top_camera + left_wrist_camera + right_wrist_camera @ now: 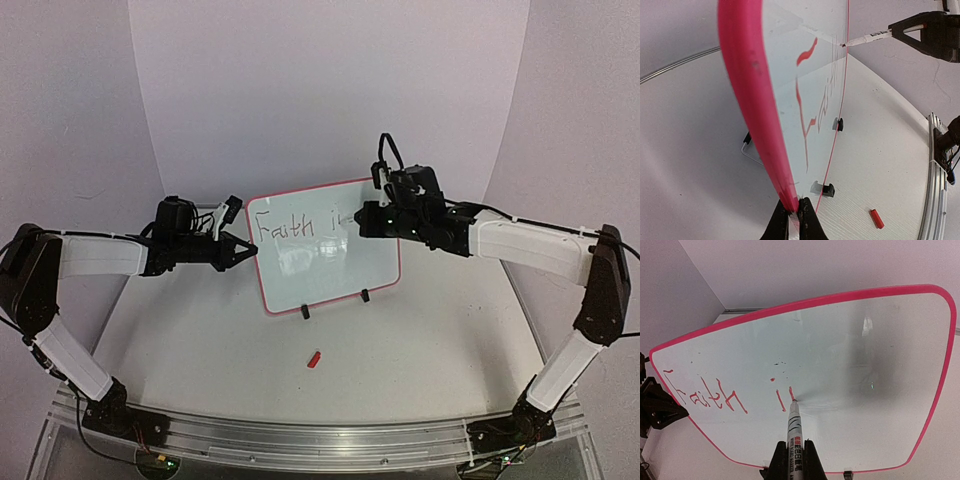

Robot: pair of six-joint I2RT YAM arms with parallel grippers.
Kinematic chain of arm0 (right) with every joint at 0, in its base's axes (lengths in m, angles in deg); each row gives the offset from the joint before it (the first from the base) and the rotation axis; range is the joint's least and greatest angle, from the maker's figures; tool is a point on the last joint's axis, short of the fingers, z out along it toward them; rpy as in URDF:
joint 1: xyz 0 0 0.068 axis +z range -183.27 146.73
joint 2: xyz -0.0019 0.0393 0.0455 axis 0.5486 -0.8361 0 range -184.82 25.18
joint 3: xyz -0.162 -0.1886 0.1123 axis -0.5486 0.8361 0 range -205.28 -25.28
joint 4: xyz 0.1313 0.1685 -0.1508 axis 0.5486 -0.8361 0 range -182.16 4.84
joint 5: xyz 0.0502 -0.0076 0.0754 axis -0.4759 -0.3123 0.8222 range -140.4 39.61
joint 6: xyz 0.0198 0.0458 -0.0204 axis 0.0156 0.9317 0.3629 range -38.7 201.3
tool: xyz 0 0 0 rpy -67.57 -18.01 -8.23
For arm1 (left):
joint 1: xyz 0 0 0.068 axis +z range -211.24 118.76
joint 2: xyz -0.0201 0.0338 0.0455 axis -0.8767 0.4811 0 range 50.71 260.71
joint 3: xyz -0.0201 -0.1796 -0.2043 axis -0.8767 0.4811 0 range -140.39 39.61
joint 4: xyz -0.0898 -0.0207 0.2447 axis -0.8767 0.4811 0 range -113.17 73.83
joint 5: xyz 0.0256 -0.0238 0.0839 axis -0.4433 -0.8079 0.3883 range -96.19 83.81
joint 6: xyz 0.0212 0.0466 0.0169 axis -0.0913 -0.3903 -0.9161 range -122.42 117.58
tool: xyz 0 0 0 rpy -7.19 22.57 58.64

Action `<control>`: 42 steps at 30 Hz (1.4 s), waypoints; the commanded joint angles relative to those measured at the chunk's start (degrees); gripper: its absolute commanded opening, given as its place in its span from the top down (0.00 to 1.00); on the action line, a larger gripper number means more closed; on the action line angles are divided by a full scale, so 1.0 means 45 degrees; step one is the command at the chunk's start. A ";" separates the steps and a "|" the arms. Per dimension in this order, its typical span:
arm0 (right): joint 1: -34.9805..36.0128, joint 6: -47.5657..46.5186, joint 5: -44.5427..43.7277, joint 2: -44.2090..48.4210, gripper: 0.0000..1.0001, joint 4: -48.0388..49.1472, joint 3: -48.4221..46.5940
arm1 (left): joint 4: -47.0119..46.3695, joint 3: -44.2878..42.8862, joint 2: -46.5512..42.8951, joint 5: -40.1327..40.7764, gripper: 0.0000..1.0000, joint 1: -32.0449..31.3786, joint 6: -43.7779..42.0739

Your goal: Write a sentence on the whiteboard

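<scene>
The whiteboard point(330, 265) stands upright on two black feet at mid-table, with a red-pink rim. My left gripper point(245, 249) is shut on its left edge; the left wrist view shows the rim point(752, 100) pinched between the jaws. My right gripper point(366, 222) is shut on a white marker point(794, 432), whose tip touches the board face. The sentence point(730, 397) reads "Faith i" plus one short stroke at the marker tip. In the top view the writing point(295, 225) sits along the board's upper part.
A small red marker cap point(314, 358) lies on the table in front of the board; it also shows in the left wrist view point(876, 218). A flat white backdrop wall stands behind the board. The table's metal front rail point(320, 440) runs along the near edge.
</scene>
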 commanded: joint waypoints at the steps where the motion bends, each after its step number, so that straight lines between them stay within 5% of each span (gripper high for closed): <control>1: -0.0058 0.0165 0.0013 -0.0201 1.00 -0.0047 0.0186 | 0.0408 -0.0110 0.0112 0.0956 1.00 0.0009 -0.0838; 42: -0.0068 0.0196 -0.1145 0.0834 1.00 0.1564 0.0373 | 0.0378 -0.0110 0.0137 0.0966 1.00 -0.0004 -0.0834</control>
